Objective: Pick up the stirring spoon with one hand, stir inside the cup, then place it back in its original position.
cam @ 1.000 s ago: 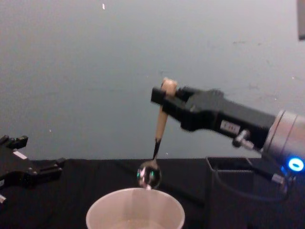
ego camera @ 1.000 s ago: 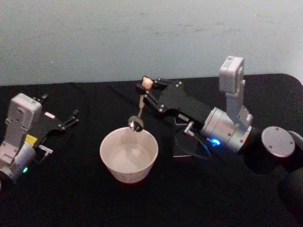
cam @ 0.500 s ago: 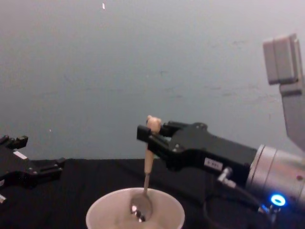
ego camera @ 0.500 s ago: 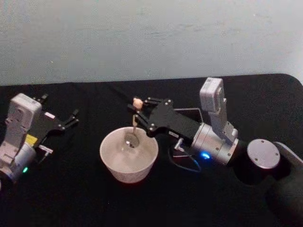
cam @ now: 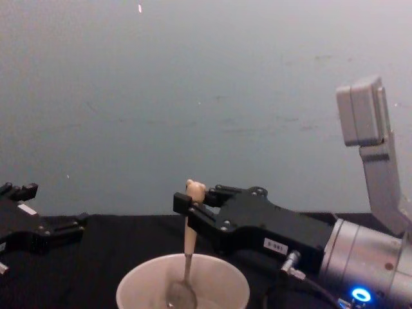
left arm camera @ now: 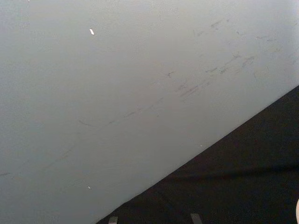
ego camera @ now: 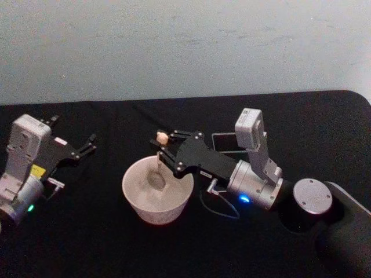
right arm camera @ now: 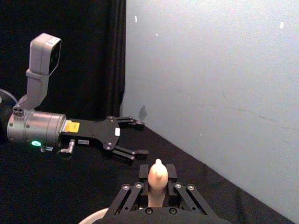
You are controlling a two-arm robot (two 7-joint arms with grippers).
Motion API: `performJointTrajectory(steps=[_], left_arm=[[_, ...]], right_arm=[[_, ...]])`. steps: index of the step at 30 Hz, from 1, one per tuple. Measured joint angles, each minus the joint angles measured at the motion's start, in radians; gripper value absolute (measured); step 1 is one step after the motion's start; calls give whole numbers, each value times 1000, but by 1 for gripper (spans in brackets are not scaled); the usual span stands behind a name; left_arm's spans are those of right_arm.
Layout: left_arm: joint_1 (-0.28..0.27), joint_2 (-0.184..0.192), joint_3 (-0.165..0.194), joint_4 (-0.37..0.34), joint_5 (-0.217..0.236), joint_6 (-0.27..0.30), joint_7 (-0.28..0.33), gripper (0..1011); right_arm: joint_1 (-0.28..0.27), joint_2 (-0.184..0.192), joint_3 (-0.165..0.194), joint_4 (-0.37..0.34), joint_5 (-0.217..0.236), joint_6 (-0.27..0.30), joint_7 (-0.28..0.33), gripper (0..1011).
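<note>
One arm works: the right gripper [ego camera: 164, 146] is clamped on the stirring spoon [cam: 188, 239] just under its bear-head knob, holding it upright with its bowl down inside the off-white cup [cam: 222, 283]. Well apart, over the left of the black table [ego camera: 87, 231], the left gripper [ego camera: 88, 145] has its fingers spread.

A black-covered worktop [ego camera: 87, 243] carries a wide off-white cup [ego camera: 156, 213] near its middle, and a dark square-sided holder [ego camera: 223, 142] stands farther back, to the cup's right.

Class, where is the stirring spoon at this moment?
The stirring spoon stands near the head view's centre, held by the right gripper, its bowl inside the cup.
</note>
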Motion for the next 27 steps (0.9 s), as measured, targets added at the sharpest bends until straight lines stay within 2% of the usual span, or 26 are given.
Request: performJointTrajectory(steps=[8,17,21,27], left_arm=[[0,0,0,0,0,0,0,1001],[0,0,0,0,0,0,0,1002],[0,0,0,0,0,0,0,1001],[0,0,0,0,0,0,0,1001]], right_arm=[[-19,20,15,-26,-4,0,-4,212],[-85,80,32,-128,22,32,9,212],[-113,100,24,-176,39,46,29,212],[-122,94,1,-192,45,50,38,212]])
